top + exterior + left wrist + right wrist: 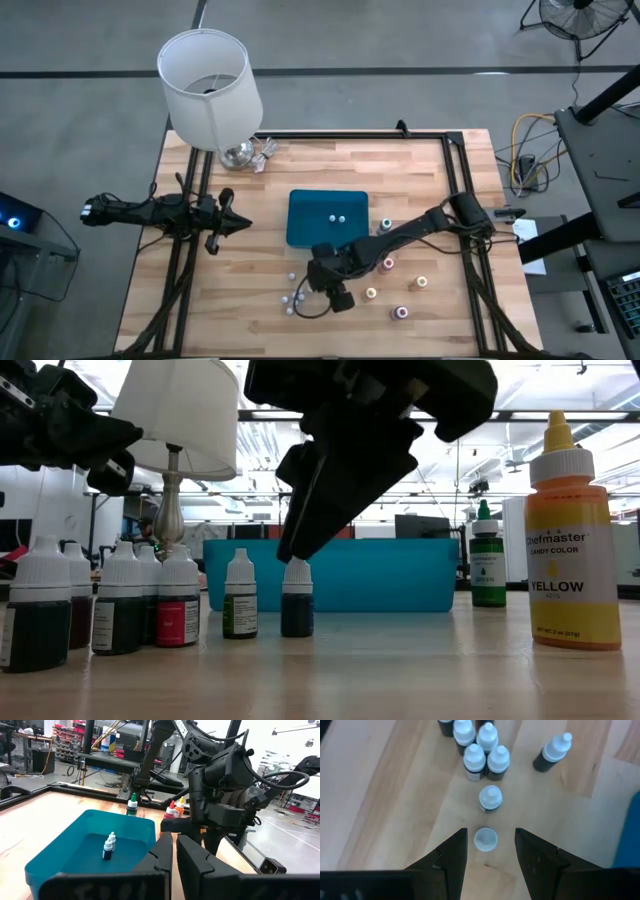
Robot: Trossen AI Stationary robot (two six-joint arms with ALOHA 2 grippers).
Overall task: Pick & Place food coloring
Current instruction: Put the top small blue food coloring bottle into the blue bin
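Small white-capped bottle [485, 839]: light, rigid, tippy; you should pinch its body between the right gripper [491, 851]'s part-open, empty fingers.

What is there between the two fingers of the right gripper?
In the right wrist view, one white-capped bottle stands between the open right gripper fingers, untouched; only bare table beside it.
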